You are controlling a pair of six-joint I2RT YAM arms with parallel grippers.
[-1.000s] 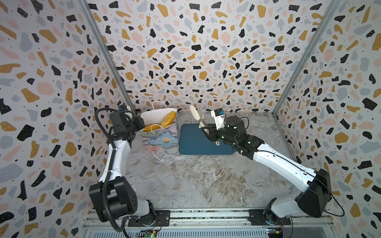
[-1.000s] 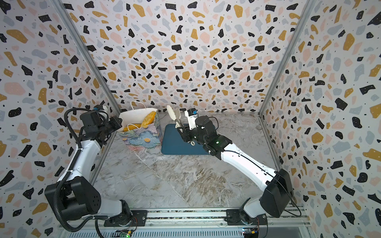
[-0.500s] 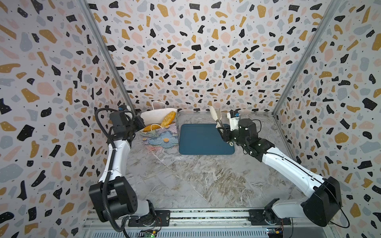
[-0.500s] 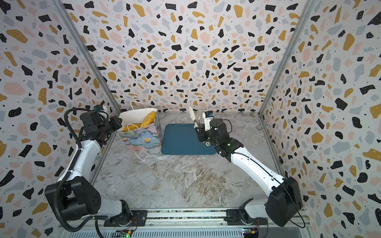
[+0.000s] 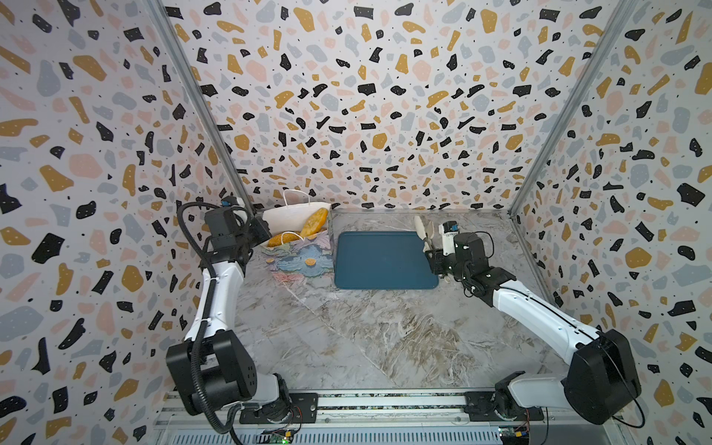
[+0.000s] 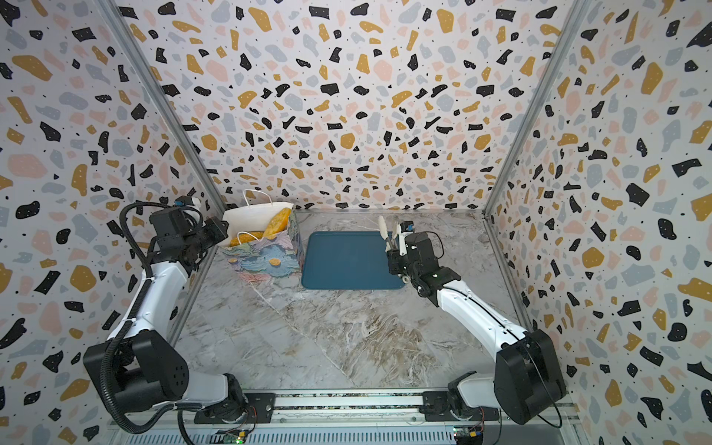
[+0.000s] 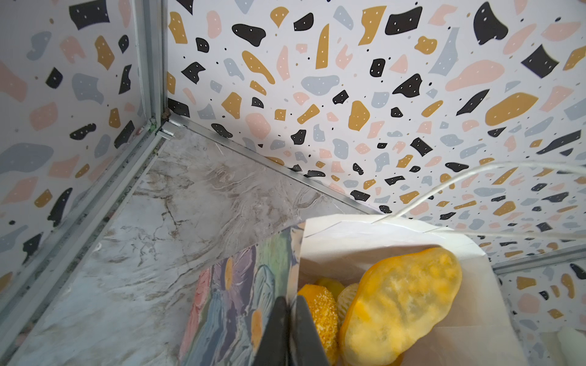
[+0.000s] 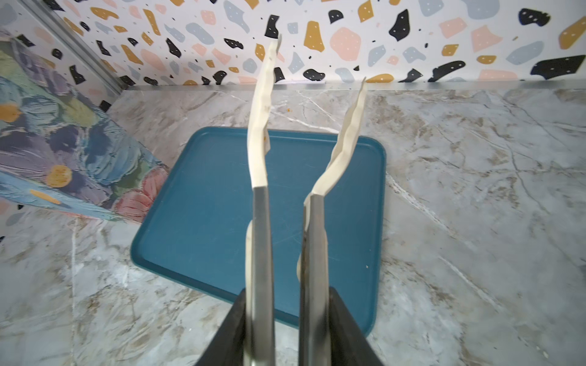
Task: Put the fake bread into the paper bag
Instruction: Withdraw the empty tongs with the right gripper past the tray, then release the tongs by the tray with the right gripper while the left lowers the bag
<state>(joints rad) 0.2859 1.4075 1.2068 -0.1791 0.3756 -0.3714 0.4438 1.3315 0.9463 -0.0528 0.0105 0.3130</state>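
Bag: the boxy paper bag (image 5: 304, 258) (image 6: 269, 258) (image 7: 348, 234) (image 8: 63, 152), white inside and painted with pastel flowers outside, stands upright in the far left corner of the marble-patterned bench (image 5: 346, 339) (image 6: 327, 339). Its thin white cord handles stick up.

Bread: the fake bread (image 5: 281, 239) (image 6: 246, 239), glossy golden-brown toy pieces, sits inside the bag. A large oval loaf (image 5: 314, 221) (image 6: 277, 221) (image 7: 402, 304) leans on the white back wall, its end just below the rim. Smaller pieces lie under it, too hidden to count.

Left jaws: at the bag's left rim. The dark fingers (image 7: 276, 332) are almost together, one outside and one inside, with the paper wall pinched between them.

Right jaws: clamped on the metal handles of cream-tipped tongs (image 5: 424, 231) (image 6: 387, 235) (image 8: 260, 158), over the tray's right edge. The tong tips stand apart and point at the back wall.

Tray: a dark blue rectangular tray (image 5: 381, 258) (image 6: 346, 258) (image 8: 206, 206) lies flat just right of the bag.
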